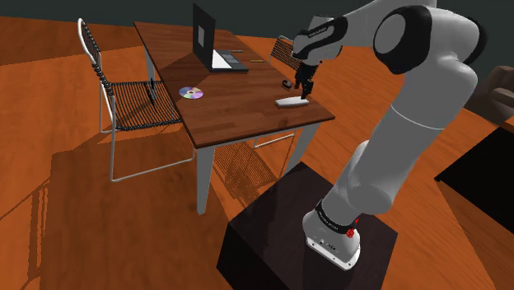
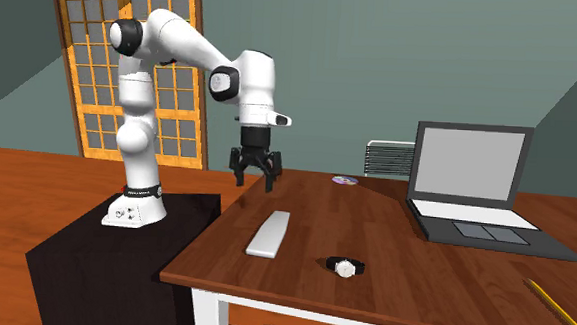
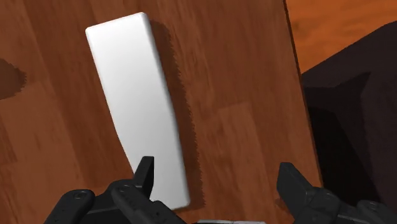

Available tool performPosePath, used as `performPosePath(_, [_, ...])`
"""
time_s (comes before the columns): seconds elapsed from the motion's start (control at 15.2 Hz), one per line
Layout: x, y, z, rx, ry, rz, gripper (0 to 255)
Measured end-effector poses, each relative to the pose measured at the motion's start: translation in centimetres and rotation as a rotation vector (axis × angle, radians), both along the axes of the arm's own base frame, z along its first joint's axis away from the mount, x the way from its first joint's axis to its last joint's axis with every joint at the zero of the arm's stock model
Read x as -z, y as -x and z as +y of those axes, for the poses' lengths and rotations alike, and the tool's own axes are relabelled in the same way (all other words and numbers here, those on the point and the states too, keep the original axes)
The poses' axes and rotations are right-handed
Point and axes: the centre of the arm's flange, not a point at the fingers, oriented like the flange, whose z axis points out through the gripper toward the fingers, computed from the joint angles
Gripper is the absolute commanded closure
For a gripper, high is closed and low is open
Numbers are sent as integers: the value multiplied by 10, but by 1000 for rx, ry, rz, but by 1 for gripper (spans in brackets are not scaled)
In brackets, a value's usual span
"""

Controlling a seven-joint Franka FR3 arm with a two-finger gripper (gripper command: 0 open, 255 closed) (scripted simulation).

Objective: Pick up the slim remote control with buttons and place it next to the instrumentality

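Claw (image 2: 255,175) wide open and empty, above the brown wood tabletop (image 2: 421,287) near the stand-side edge. White remote (image 2: 268,233) lies flat by the claw, untouched, with a watch (image 2: 345,267) near it. Laptop (image 2: 471,184) and disc (image 1: 191,93) sit further along. Orange wood floor (image 1: 74,214), grey-green walls, paned door (image 2: 100,78).

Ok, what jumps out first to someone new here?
The open black two-finger claw hanging over one end of a slim plain white remote, near the edge of the brown wooden table. Next, the open dark grey laptop at the table's other end.
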Motion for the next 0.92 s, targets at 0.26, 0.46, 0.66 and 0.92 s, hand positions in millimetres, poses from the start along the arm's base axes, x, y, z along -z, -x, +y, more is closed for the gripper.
performPosePath(0.26, [29, -39, -24, -136, 14, 30, 0])
performPosePath(0.46, [48, -56, -37, -207, 18, 47, 0])
performPosePath(0.66, [63, -56, -41, -219, 18, 50, 0])
performPosePath(0.92, [84, -57, -43, -220, 18, 50, 0])
